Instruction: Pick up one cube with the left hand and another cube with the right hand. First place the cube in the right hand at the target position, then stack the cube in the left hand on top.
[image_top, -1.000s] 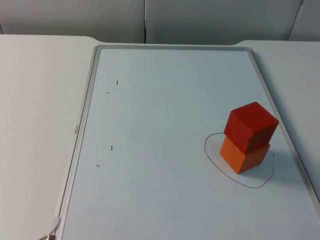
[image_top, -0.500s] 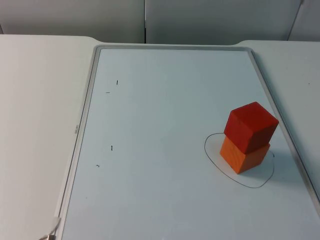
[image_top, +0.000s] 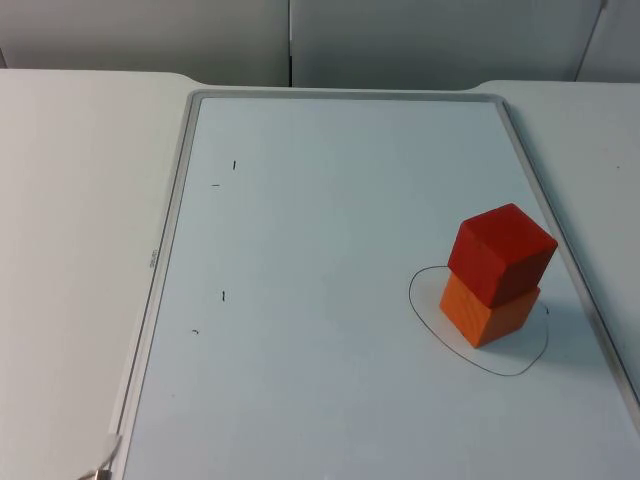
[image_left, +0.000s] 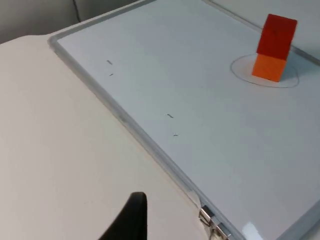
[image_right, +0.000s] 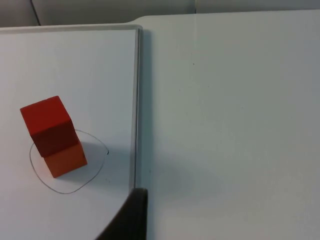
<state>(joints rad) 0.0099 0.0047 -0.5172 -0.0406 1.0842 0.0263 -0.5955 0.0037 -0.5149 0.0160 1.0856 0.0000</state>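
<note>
A red cube sits slightly turned on top of an orange cube, inside a hand-drawn oval outline on the right side of a whiteboard. The left wrist view has the same red cube and orange cube far off across the board. My left gripper hangs over the table beside the board's left edge, away from the stack. My right gripper hovers by the board's right edge, near the red cube and orange cube. My left arm is moving; my right arm waits.
The whiteboard has a raised grey frame and a few small pen marks. A metal clip sits at its near left corner. White table lies on both sides of the board, and a grey partition wall stands behind.
</note>
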